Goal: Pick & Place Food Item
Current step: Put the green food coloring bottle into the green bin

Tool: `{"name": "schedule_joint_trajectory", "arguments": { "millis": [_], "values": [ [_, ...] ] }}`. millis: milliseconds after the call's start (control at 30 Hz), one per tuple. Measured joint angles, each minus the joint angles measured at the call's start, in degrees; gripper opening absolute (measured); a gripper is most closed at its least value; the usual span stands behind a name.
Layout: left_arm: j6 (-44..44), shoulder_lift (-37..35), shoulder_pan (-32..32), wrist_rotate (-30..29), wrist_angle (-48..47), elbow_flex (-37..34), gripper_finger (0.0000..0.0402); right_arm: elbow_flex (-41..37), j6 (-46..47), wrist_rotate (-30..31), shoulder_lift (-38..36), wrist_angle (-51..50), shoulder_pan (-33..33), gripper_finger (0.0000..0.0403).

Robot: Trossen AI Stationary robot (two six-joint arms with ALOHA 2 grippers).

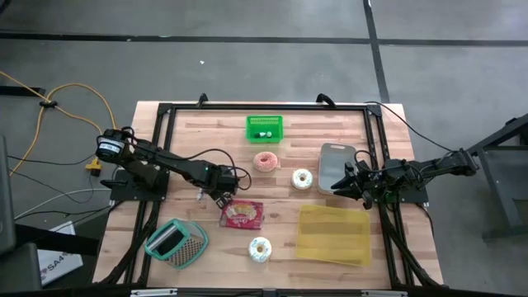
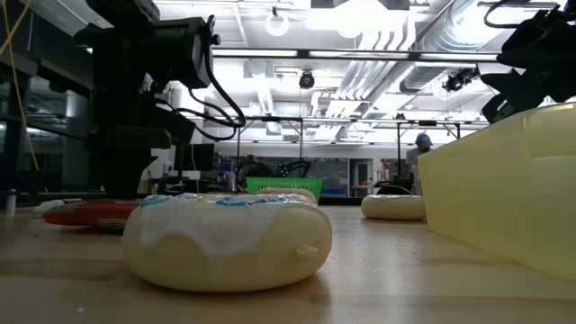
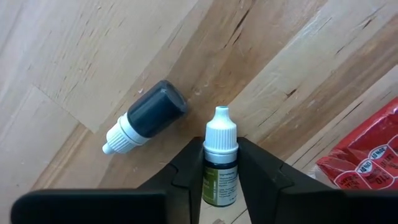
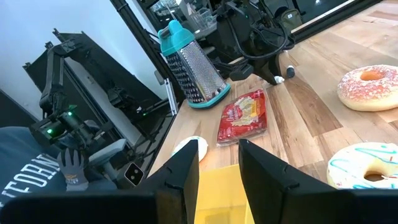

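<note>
2 left gripper (image 3: 220,163) fingers pinch a small dropper bottle (image 3: 220,167) mid-body; light, rigid, probably slick plastic.

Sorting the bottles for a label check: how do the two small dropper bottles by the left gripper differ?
The green-labelled bottle sits between the left gripper's fingers; the dark bottle lies free on the table. One body shows a green label, the other is plain dark grey. Both have white caps.
</note>
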Motion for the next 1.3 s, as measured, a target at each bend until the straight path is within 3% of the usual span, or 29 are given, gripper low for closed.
{"name": "schedule_joint_trajectory", "arguments": {
  "millis": [667, 967, 1300],
  "values": [
    [2.1, -5.4, 0.1, 0.8, 2.9, -0.2, 0.0074, 0.0, 0.0, 0.0, 0.0, 0.0, 0.0, 0.0100],
    [14.2, -13.1, 5.7, -1.2, 13.4, -0.1, 0.0073, 0.0, 0.0, 0.0, 0.0, 0.0, 0.0, 0.0100],
    [31.1, -18.4, 16.2, -4.5, 29.1, 0.0, 0.0073, 0.0, 0.0, 0.0, 0.0, 0.0, 0.0, 0.0100]
  ]
}}
